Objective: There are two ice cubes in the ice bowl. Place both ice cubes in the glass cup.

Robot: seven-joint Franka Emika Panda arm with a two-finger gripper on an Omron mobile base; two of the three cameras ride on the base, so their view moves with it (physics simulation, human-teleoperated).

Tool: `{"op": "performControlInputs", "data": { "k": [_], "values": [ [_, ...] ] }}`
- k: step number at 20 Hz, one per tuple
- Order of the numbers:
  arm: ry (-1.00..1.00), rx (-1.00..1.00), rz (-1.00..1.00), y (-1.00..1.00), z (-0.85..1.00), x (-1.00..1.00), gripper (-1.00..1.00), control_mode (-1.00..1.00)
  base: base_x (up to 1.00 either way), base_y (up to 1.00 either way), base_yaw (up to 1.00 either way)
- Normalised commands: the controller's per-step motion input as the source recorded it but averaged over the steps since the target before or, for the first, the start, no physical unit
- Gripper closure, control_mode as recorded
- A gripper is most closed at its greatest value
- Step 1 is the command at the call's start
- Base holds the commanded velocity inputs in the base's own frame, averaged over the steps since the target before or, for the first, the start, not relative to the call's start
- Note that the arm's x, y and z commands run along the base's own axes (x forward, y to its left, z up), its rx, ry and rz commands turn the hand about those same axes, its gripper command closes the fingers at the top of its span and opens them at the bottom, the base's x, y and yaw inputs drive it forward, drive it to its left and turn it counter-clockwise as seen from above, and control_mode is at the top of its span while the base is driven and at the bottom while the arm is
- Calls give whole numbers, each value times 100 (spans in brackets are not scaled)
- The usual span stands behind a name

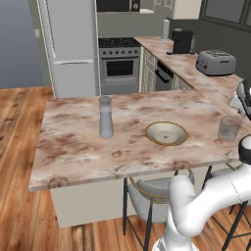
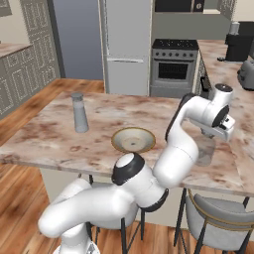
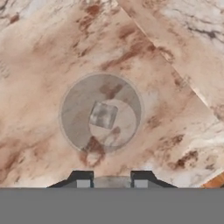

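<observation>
The glass cup (image 3: 101,113) stands straight below my hand, and I look down into it. One ice cube (image 3: 103,115) lies on its bottom. My gripper (image 3: 111,183) hovers over the cup's rim, shut on a pale translucent piece that looks like the second ice cube (image 3: 109,180). From the left base view the cup (image 1: 229,128) stands near the island's right end, with the hand above it at the frame edge. The ice bowl (image 1: 149,128) sits mid-counter to the cup's left, and I can make out no cube inside it. From the right, the hand (image 2: 218,124) hangs over the cup (image 2: 206,151).
A tall grey shaker (image 1: 105,117) stands left of the bowl. A toaster (image 1: 215,62) and a dark coffee machine (image 1: 182,40) are on the back counter. Stools (image 1: 152,196) are tucked under the island's near edge. The counter's edge (image 3: 210,181) lies close to the cup.
</observation>
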Motion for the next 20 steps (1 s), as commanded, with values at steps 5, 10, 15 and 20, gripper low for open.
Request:
{"op": "performControlInputs", "data": {
  "k": [5,10,15,20],
  "values": [
    [0,0,0,-9,-14,27,100,-100,0,0,0],
    [0,0,0,-6,-11,30,100,-100,0,0,0],
    [0,0,0,-2,-18,26,100,-100,0,0,0],
    [0,0,0,0,-22,15,100,-100,0,0,0]
  ]
}}
